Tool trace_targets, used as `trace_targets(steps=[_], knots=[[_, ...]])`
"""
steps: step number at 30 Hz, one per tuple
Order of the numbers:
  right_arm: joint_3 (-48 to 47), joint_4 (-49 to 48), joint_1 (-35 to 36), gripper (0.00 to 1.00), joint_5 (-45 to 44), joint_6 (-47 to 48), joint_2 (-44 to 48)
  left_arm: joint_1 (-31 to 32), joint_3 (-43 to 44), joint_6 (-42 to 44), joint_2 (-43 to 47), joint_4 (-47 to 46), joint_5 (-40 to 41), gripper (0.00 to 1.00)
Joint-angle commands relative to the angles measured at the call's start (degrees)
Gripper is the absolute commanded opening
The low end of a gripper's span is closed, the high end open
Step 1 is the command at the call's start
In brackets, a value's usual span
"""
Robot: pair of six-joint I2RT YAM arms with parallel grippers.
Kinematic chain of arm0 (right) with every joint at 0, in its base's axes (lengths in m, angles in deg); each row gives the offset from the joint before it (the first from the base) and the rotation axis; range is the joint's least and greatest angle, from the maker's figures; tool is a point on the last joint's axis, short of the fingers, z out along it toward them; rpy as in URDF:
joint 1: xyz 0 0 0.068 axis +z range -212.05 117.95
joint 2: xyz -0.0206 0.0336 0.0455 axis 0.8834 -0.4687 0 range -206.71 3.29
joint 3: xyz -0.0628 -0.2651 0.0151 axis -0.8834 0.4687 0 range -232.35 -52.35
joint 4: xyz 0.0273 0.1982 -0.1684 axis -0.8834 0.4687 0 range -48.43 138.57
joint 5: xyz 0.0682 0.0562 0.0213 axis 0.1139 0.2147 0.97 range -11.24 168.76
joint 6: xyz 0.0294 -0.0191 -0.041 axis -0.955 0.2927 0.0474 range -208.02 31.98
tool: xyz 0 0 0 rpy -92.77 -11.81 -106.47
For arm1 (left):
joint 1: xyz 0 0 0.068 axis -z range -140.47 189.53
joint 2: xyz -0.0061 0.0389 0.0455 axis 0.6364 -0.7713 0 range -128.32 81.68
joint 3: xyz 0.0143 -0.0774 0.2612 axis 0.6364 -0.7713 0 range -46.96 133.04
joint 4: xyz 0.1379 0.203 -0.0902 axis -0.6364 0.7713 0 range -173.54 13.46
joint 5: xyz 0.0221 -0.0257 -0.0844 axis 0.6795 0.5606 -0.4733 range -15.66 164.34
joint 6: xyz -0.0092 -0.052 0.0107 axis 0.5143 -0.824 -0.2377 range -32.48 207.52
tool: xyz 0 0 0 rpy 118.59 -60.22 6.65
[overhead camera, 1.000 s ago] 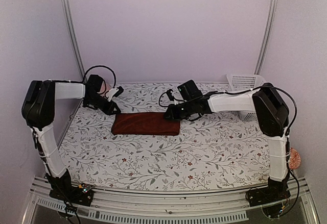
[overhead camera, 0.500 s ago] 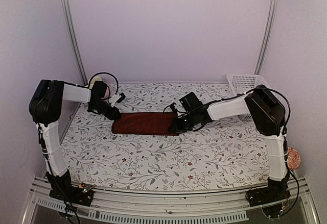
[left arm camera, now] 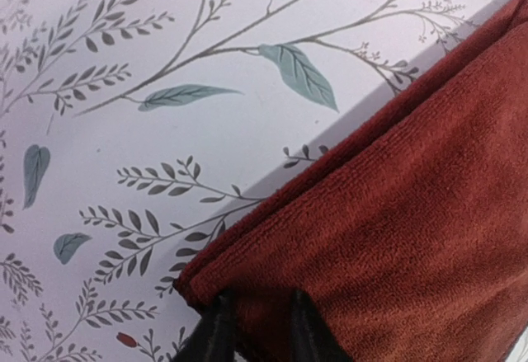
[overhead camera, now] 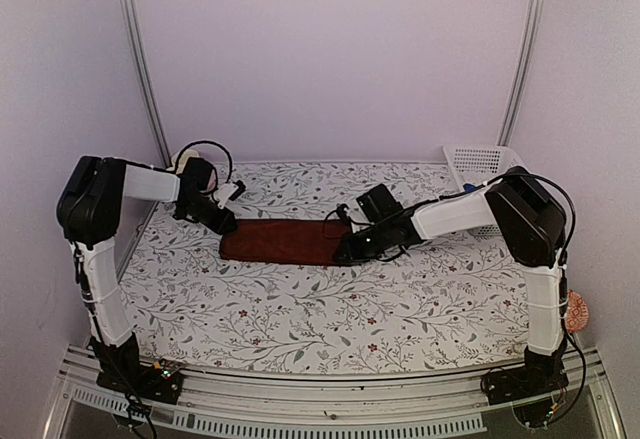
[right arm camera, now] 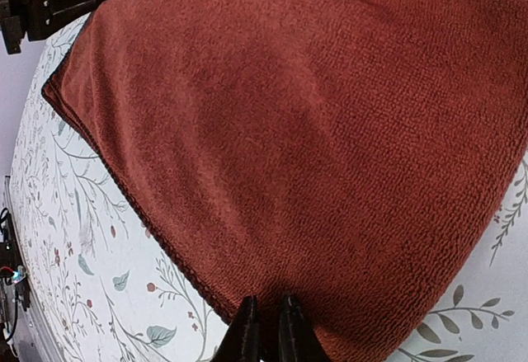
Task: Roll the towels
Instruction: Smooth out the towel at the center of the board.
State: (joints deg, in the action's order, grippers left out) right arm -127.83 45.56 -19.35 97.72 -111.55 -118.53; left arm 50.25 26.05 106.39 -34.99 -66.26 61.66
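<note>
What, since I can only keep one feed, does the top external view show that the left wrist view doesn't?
Only top external: the right gripper at the right end of the maroon towel, and the white basket at far right. Only left wrist: the towel's ribbed weave and corner edge up close. Both: the maroon towel, the left gripper at its left corner, and the floral table covering.

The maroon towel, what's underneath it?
Around the maroon towel only the floral table covering shows, so it rests on that. Its folded layers show at the edge; anything beneath is covered.
</note>
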Motion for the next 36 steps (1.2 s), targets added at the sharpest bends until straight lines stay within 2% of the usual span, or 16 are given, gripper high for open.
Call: trace_targets(steps=[1, 5, 10, 15, 17, 22, 27, 36], knots=[[-2.1, 7.0, 1.8, 0.13, 2.7, 2.6, 0.3, -0.5, -0.2, -0.4, 1.5, 2.9, 2.2, 0.34], [-6.2, 7.8, 2.0, 0.14, 3.1, 3.1, 2.9, -0.5, 3.0, -0.7, 3.4, 5.5, 0.2, 0.53], [-13.8, 11.1, 1.4, 0.22, -4.4, 2.8, 3.5, 0.7, 7.2, -0.2, 8.6, 8.2, -3.1, 0.61], [-21.1, 11.8, -0.5, 0.20, -8.3, 1.7, -1.0, 5.8, 5.4, 2.9, 11.7, 9.5, -7.0, 0.59], [-23.6, 11.7, -1.3, 0.13, -8.9, 1.2, -3.8, 9.0, 3.3, 4.1, 12.1, 9.5, -7.8, 0.58], [-29.3, 11.7, -2.7, 0.08, -7.2, 0.5, -10.7, 14.3, -2.3, 5.1, 10.1, 6.7, -6.4, 0.54], [-31.7, 11.2, -3.6, 0.06, -6.7, -0.4, -16.4, 15.3, -3.0, 3.8, 6.5, 4.6, -4.6, 0.51], [-32.5, 9.8, -4.1, 0.05, -5.7, -1.6, -19.7, 16.0, -4.2, 4.5, 4.5, 5.6, -2.5, 0.48]])
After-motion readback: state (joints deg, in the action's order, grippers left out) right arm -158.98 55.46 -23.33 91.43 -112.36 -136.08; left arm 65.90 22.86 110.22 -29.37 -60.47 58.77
